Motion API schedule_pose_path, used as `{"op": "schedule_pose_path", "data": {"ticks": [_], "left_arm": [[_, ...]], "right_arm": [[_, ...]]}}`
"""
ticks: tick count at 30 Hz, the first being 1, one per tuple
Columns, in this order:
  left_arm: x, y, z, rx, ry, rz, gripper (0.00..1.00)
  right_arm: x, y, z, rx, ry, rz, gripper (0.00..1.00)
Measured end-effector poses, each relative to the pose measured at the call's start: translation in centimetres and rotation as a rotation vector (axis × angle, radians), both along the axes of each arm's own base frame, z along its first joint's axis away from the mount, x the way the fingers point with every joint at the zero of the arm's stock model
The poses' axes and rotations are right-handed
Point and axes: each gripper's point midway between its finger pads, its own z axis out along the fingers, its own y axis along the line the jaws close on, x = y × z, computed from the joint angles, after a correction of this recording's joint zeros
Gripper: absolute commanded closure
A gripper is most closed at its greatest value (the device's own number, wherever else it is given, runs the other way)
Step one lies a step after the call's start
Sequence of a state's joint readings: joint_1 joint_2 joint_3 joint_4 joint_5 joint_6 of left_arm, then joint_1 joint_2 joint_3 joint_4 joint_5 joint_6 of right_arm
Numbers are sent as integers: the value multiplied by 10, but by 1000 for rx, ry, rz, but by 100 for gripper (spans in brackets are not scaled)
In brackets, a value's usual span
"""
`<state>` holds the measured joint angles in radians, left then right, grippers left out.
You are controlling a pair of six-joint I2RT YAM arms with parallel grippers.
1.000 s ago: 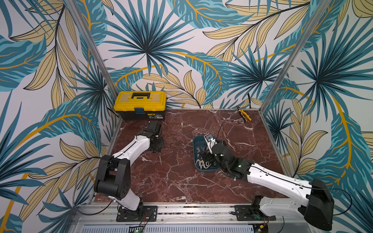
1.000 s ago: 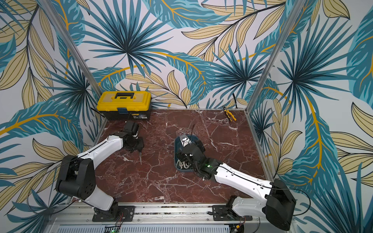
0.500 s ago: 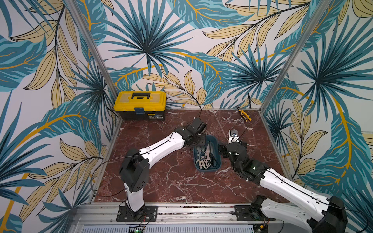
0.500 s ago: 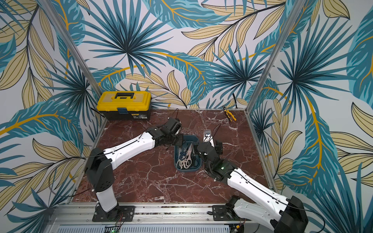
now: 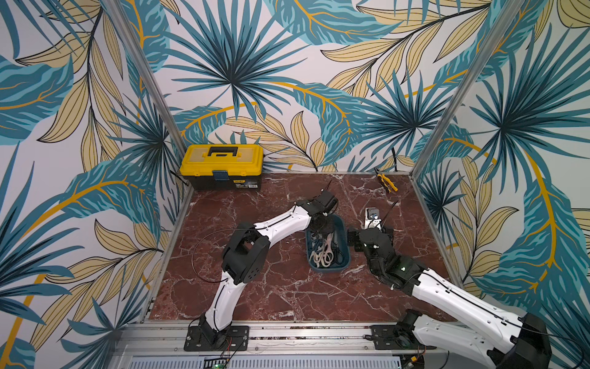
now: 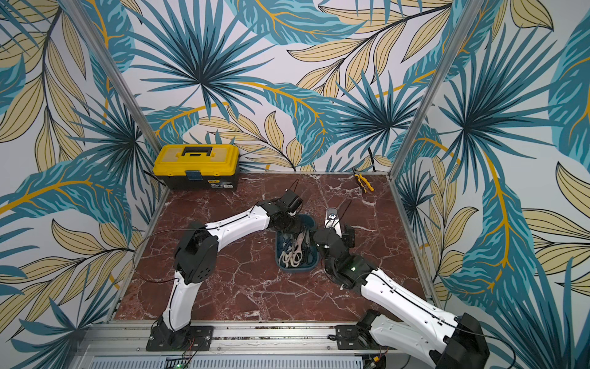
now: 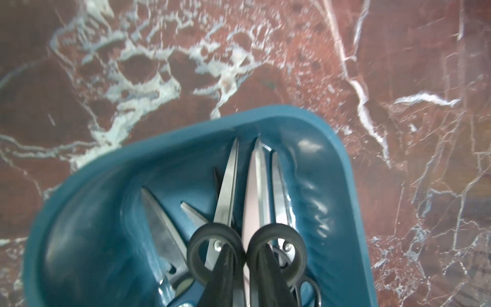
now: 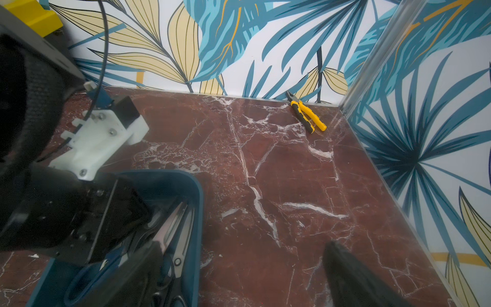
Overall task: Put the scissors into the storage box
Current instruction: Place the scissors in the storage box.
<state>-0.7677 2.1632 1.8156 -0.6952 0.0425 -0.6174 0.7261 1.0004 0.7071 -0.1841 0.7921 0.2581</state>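
The storage box, a dark teal tub, sits mid-table with several scissors lying in it, blades toward the back wall. My left gripper hangs over the box's far end. In the left wrist view its tips sit inside the two rings of black-handled scissors, pinching the rings' touching sides above the steel blades and teal rim. My right gripper stands open beside the box's right wall, nothing between its fingers.
A yellow-and-black toolbox stands at the back left corner. Yellow-handled pliers lie at the back right by the wall. Metal frame posts and patterned walls close in the marble table on three sides.
My left arm swung from the table's left side over to the box's far end. My right gripper drew back out of the box to its right side.
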Motion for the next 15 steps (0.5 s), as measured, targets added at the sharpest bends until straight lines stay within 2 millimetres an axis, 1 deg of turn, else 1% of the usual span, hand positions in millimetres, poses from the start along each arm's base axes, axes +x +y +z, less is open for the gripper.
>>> {"op": "schedule_pose_path", "data": {"ticks": [1,3,4,7,10,11,13,15], "left_arm": [[2,-2,3,-5,-7,-2,43],[6,-5,11,-17,-21,0,35],[7,-6,14,-18,-26,-2,33],[10,-5,24,-23,-38,1,33],[10,0,36,-31,-47,3,32],[9,3,44,-38,-62,1,32],[3,19,63,-47,-105,8,30],[-7,46,93,-48,-185,37,28]], "right_arm": [[0,0,-1,-5,3,-3,0],[1,-1,-4,-17,9,-13,0],[2,-2,-5,-21,10,-18,0],[2,-7,-5,-27,7,-36,0],[3,-12,-4,-31,1,-57,0],[4,-14,-3,-33,-2,-64,0],[5,-18,0,-39,-12,-79,0],[8,-24,4,-48,-28,-97,0]]}}
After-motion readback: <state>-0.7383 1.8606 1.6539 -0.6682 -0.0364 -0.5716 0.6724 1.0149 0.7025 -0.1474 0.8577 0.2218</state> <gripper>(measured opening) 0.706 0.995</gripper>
